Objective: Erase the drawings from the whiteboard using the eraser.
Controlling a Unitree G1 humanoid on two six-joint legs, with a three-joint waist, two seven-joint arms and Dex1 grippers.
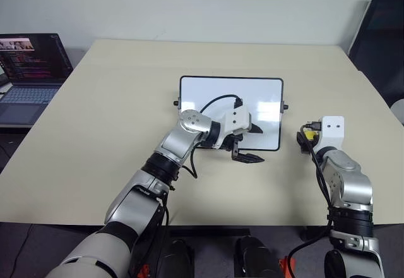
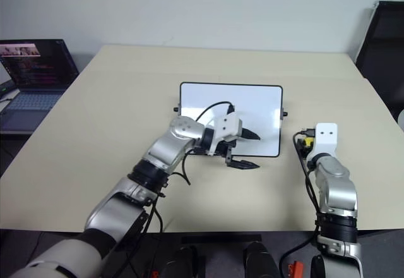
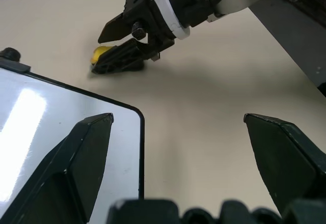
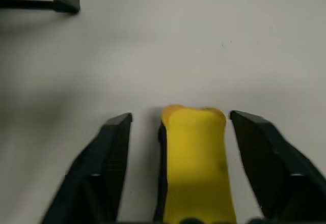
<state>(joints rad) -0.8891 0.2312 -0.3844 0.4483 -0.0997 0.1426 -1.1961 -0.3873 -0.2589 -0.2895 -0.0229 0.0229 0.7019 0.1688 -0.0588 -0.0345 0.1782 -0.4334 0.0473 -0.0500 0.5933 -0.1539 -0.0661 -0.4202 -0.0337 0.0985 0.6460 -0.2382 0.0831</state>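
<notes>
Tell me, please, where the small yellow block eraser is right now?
The small yellow block eraser lies on the beige table on the robot's right, beside the black-framed whiteboard's short edge, between the open fingers of the right pincer.

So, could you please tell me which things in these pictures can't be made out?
- Drawings: none can be made out on the whiteboard; the left end effector covers its near part in the head views.
- Eraser: its near end is cut off by the right wrist view's edge; the right end effector hides most of it elsewhere.
- Laptop: cut off at the edge.
</notes>
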